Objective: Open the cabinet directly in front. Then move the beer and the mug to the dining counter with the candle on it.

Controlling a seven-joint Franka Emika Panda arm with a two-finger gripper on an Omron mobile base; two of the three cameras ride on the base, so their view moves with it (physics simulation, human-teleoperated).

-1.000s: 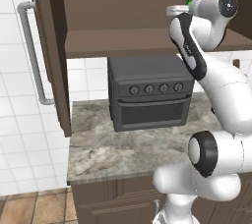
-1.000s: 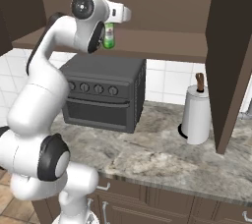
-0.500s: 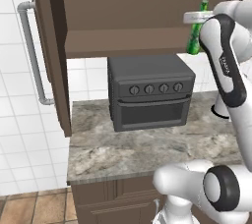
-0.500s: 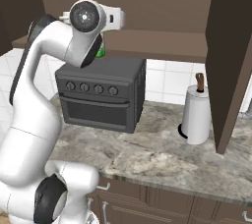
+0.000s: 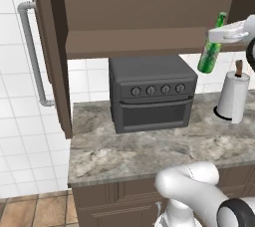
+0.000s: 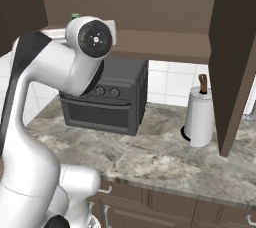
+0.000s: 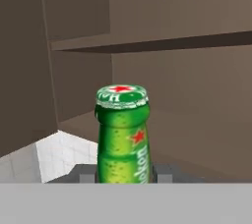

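The dark brown cabinet (image 5: 144, 7) stands open, its left door (image 5: 50, 52) swung out with a long silver handle and its right door (image 6: 235, 62) swung out too. The green beer (image 5: 209, 56) hangs tilted in the air in front of the cabinet's right side, above the counter. My gripper (image 5: 218, 34) is shut on its neck from the right. In the hand view the beer (image 7: 123, 134) rises between the grey fingertips, red-starred cap on top. Its cap (image 6: 75, 16) peeks over my arm in the right base view. The mug, dining counter and candle are out of view.
A dark toaster oven (image 5: 152, 94) sits on the short stone counter (image 5: 149, 151) under the cabinet. A white paper towel roll (image 5: 233, 96) stands to its right, below the bottle. White tiled wall lies to the left. My big white arm (image 6: 60, 82) blocks the left of the right base view.
My arm has swung to the right and slightly down with the beer in its grip, carrying it clear of the cabinet shelf. The base has not moved.
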